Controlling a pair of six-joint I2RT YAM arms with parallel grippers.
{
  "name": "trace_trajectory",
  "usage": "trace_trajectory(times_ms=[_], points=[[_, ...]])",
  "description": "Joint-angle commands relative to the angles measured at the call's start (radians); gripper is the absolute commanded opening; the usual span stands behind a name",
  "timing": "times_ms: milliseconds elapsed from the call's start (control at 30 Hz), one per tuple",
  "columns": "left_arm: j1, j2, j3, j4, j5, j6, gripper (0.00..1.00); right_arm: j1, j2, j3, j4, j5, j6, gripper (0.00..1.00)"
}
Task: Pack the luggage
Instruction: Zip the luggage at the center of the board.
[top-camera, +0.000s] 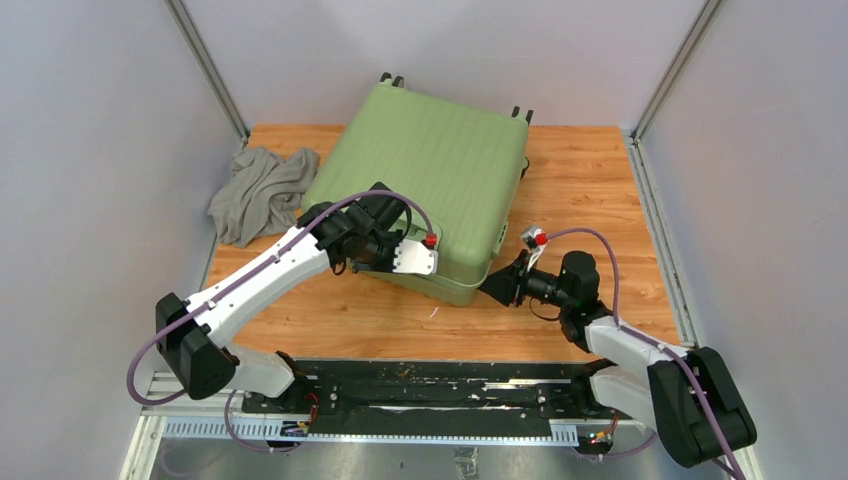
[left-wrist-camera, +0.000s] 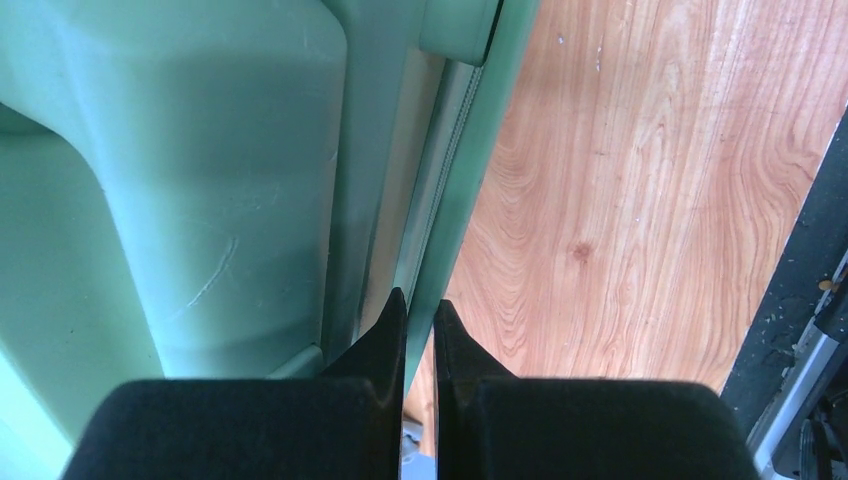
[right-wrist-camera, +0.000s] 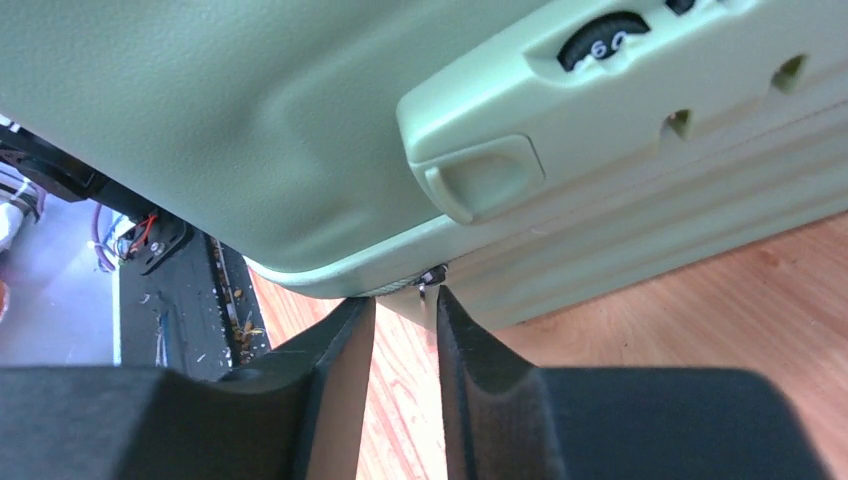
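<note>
Right wrist: right gripper (right-wrist-camera: 402, 300) fingers parted under luggage (right-wrist-camera: 250, 120) zipper pull (right-wrist-camera: 432, 273); centre pull before pinching. Left gripper (left-wrist-camera: 419, 300) closed at seam (left-wrist-camera: 428, 200).

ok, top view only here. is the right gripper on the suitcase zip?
Observer: No. The right wrist view shows the small dark zip pull just off the tips of the right gripper. Its jaws are apart with nothing between them.
Operator: and the left one?
Observer: The left gripper is shut, with its tips at the seam between the two shells of the suitcase. I can't tell whether it pinches anything.
</note>
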Motion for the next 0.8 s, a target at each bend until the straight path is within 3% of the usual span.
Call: trace_trajectory(times_ms=[0,367,767], points=[[-0.011,-0.01,0.096,0.18,-0.012,-0.006,0.0,0.005,0.011,0.038,0.06,-0.053,0.002,0.27],[-0.011,-0.001,0.1,0.193,-0.007,-0.066,0.0,0.047,-0.049,0.002,0.04,-0.009,0.009,0.0],[-0.011,0.053,0.121,0.225,-0.005,-0.128,0.0,0.196,-0.272,-0.013,-0.207,0.137,-0.077,0.0]])
